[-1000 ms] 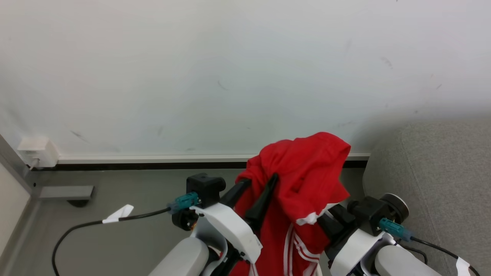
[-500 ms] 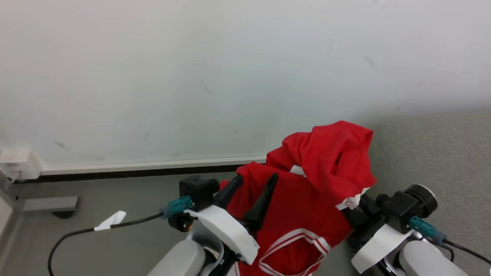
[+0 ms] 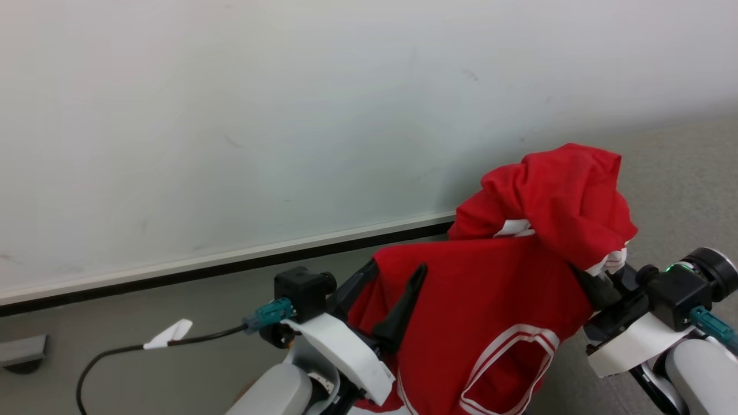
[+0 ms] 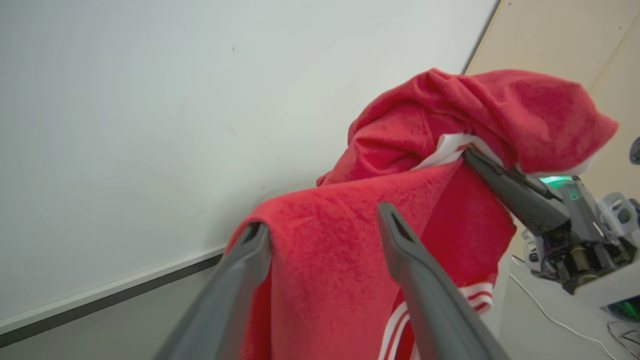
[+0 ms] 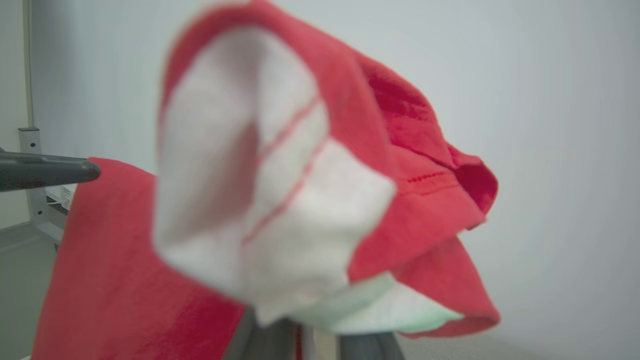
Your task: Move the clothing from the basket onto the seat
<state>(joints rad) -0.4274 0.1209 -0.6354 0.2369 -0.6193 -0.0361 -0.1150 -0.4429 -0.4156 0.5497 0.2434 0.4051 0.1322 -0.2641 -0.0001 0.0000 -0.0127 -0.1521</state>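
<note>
**Both arms up, hands held apart**

The left hand (image 3: 396, 268) points up and forward with its two dark fingers spread wide. The clothing (image 3: 490, 300) hangs over the outer finger. The right hand (image 4: 470, 155) angles in toward the left one, its fingers close together with cloth caught between them and their tips under the fabric. Pale forearms rise from the bottom edge of the head view.

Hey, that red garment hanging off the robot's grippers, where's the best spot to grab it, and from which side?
Probably the top edge of the clothing where it spans the gap between the parted fingers of the left gripper. Come from below, along those fingers, and close: the cloth there is one smooth band, unlike the loose bunch over the right gripper.
</note>
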